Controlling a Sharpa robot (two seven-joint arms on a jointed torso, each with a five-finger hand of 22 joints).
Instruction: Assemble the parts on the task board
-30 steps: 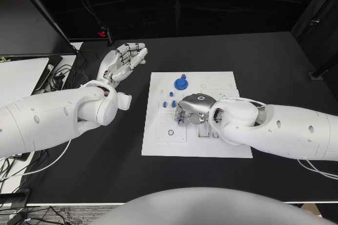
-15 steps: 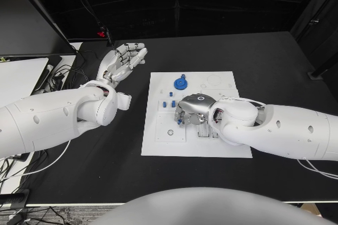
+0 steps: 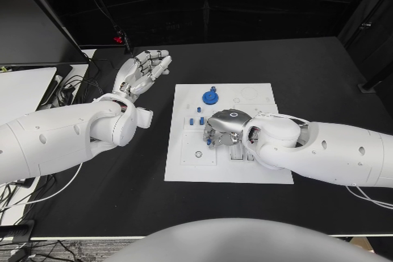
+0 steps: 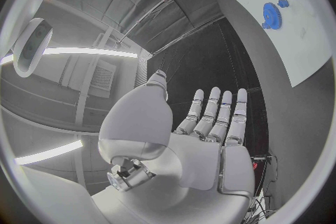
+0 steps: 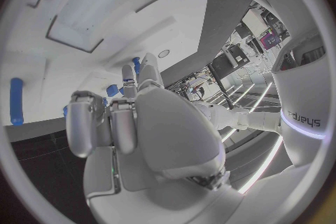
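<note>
Movement across the last second is very slight. The right robot hand (image 3: pixel 224 127) sits in the same spot over the middle of the task board (image 3: pixel 184 165), its fingers curled down toward the plate; the one small difference is at its fingertips, where a bit of blue (image 3: pixel 209 141) shows more clearly than a second ago. The right wrist view shows small blue parts (image 5: pixel 112 90) close against the fingers (image 5: pixel 128 75), but whether one is pinched or merely lies just beside them cannot be told, so the grip is uncertain.

The left robot hand (image 3: pixel 145 69) has not shifted: it is raised off the surface (image 3: pixel 98 188), well apart from the board on the far left, palm out, fingers (image 4: pixel 217 115) straight and apart, holding nothing.

On the board, the large blue gear-like part (image 3: pixel 211 96) lies near the far edge, with a few small blue pegs (image 3: pixel 196 120) between it and the right hand. One more long blue piece (image 5: pixel 16 101) appears on the white plate in the right wrist view.

My reading is that the right hand is in a fine, slow phase, either seating or picking a small part, and the assembly looks barely begun, with most pieces loose.
</note>
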